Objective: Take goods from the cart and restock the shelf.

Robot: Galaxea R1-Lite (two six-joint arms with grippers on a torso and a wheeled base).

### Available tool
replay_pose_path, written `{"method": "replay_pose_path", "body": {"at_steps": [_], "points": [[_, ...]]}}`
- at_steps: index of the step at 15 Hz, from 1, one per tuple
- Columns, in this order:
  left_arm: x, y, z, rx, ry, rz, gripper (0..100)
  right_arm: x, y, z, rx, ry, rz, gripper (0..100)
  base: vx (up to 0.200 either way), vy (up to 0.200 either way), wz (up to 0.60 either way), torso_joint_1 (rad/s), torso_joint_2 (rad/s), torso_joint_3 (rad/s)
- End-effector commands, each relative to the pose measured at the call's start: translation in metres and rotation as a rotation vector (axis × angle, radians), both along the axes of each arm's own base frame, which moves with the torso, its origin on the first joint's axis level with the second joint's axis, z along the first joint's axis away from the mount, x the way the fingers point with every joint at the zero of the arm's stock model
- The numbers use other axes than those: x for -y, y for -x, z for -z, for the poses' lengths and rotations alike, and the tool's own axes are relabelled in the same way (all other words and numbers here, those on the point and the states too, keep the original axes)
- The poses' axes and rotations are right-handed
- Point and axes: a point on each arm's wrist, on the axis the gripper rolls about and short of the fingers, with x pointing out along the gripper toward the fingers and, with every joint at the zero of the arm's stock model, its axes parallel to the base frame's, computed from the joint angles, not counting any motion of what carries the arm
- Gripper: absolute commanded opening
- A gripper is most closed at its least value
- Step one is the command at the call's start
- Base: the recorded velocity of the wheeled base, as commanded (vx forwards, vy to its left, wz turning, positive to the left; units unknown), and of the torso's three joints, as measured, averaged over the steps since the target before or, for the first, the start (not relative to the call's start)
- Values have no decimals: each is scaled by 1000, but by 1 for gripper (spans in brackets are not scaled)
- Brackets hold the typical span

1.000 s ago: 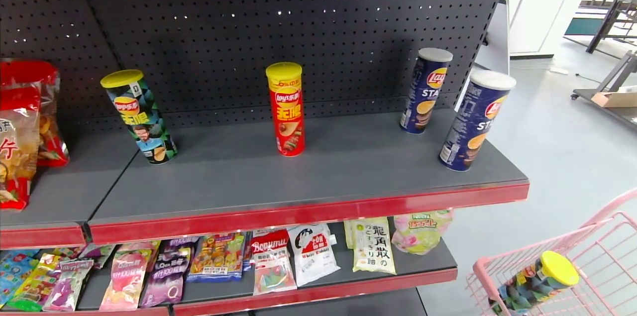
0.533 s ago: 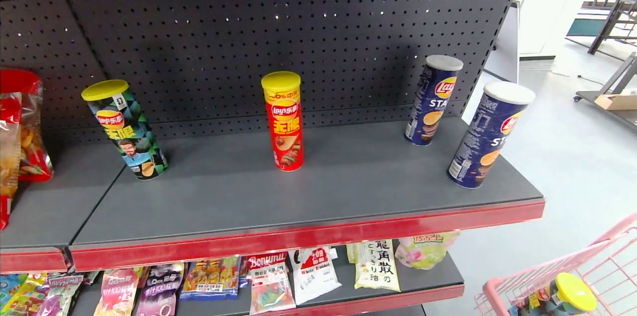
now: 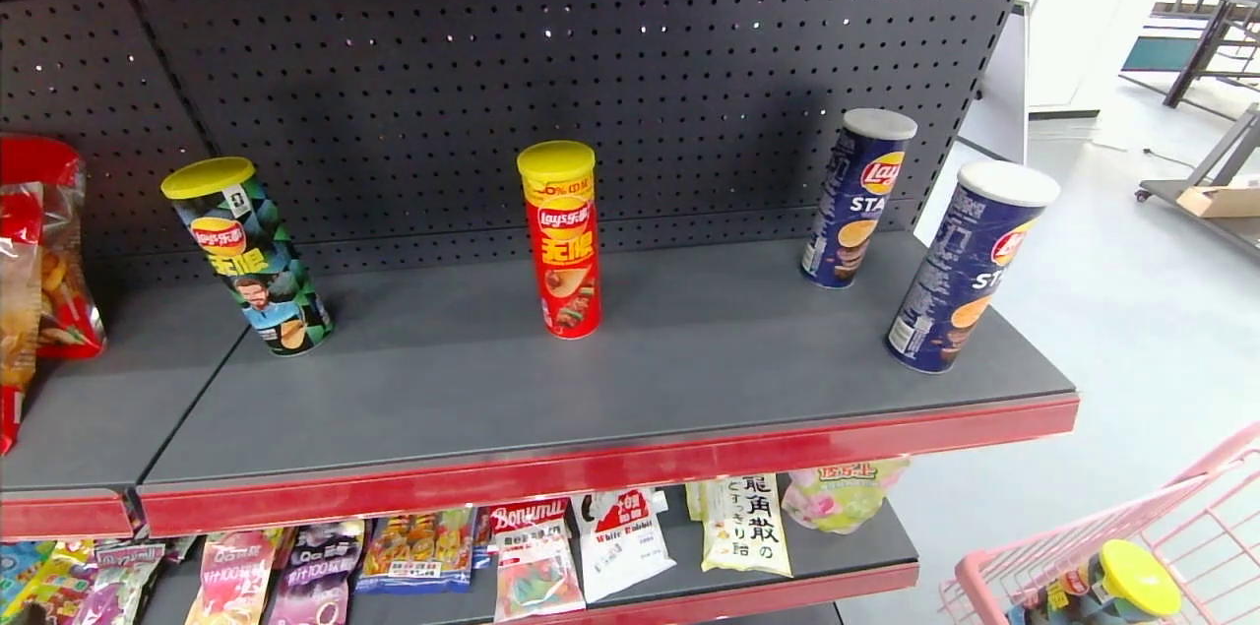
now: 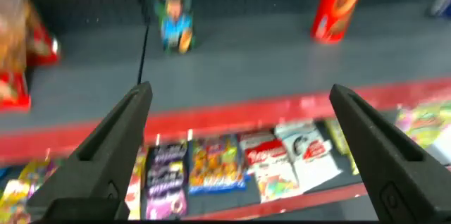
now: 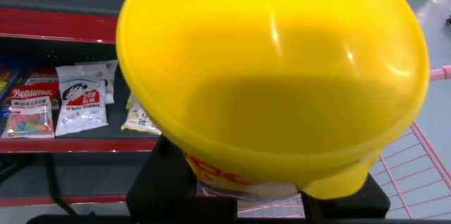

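Shelf (image 3: 591, 389) holds green can (image 3: 251, 261), red can (image 3: 563, 241), two blue cans (image 3: 854, 202); left jaws spread, right jaws pinch one yellow-lidded can (image 5: 275, 76).

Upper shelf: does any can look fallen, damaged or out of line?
None is fallen or damaged. Only the front blue can is out of line: it stands forward of the other three, near the right end of the shelf.
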Motion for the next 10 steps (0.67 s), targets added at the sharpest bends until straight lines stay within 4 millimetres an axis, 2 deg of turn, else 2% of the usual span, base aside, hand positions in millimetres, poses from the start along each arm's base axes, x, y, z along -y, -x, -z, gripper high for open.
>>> {"method": "replay_pose_path", "body": {"at_steps": [1, 2, 3, 6, 8, 10], "points": [[16, -158, -72, -176, -51, 217, 100, 0, -1, 0, -9, 2, -7, 0, 0, 0, 0, 0, 0, 0], [19, -173, -68, -170, -45, 315, 100, 0, -2, 0, -11, 2, -9, 0, 0, 0, 0, 0, 0, 0], [24, -200, -59, -171, -64, 447, 100, 0, -2, -1, -14, 3, -9, 0, 0, 0, 0, 0, 0, 0], [30, -259, -39, -129, -111, 601, 100, 0, -4, -4, -24, 4, -9, 0, 0, 0, 0, 0, 0, 0], [35, -289, -37, -71, -116, 687, 100, -1, -5, -6, -14, 2, -6, 0, 0, 0, 0, 0, 0, 0], [37, -306, -37, -48, -125, 717, 100, -1, -5, -6, -10, 3, -1, 0, 0, 0, 0, 0, 0, 0]]}}
